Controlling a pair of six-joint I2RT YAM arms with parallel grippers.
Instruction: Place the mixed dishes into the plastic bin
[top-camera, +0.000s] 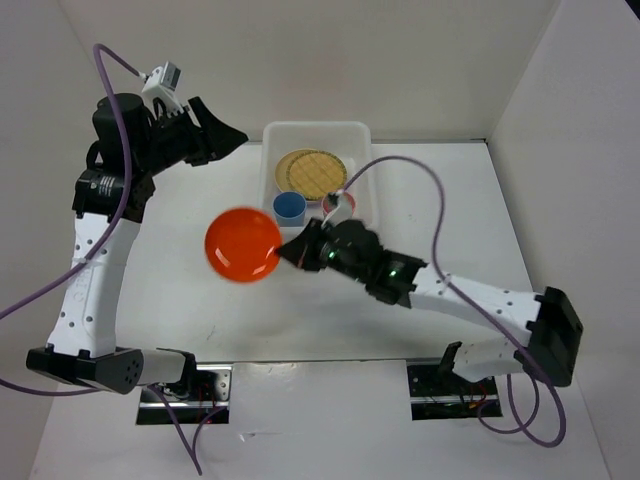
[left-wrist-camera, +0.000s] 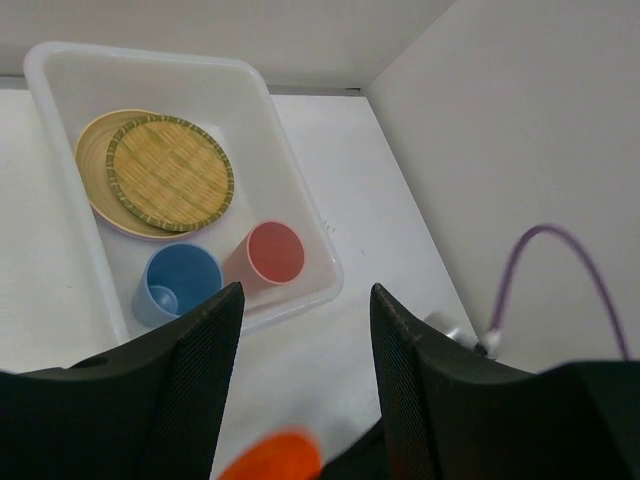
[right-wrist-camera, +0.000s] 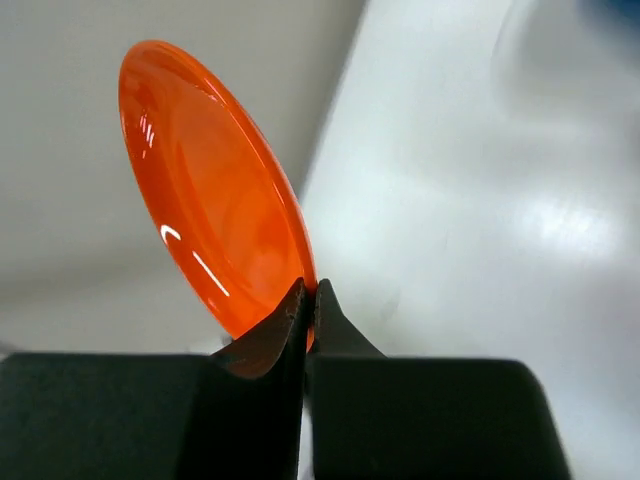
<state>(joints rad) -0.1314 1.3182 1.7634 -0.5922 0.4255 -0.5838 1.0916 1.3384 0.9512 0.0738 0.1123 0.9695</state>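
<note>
My right gripper (top-camera: 287, 250) is shut on the rim of the orange plate (top-camera: 243, 245) and holds it above the table, left of the plastic bin (top-camera: 355, 135). In the right wrist view the plate (right-wrist-camera: 215, 190) stands on edge between my closed fingers (right-wrist-camera: 310, 300). The bin (left-wrist-camera: 290, 160) holds a woven tan disc (left-wrist-camera: 170, 172) on a pale yellow plate (left-wrist-camera: 95, 195), a blue cup (left-wrist-camera: 180, 280) and a pink-red cup (left-wrist-camera: 275, 252). My left gripper (top-camera: 225, 135) is open and empty, raised left of the bin. The purple, lime green and black plates are out of view.
White walls enclose the table at the back and on the right (top-camera: 560, 110). A purple cable (top-camera: 420, 175) arcs over the right arm near the bin. The arm bases sit at the near edge.
</note>
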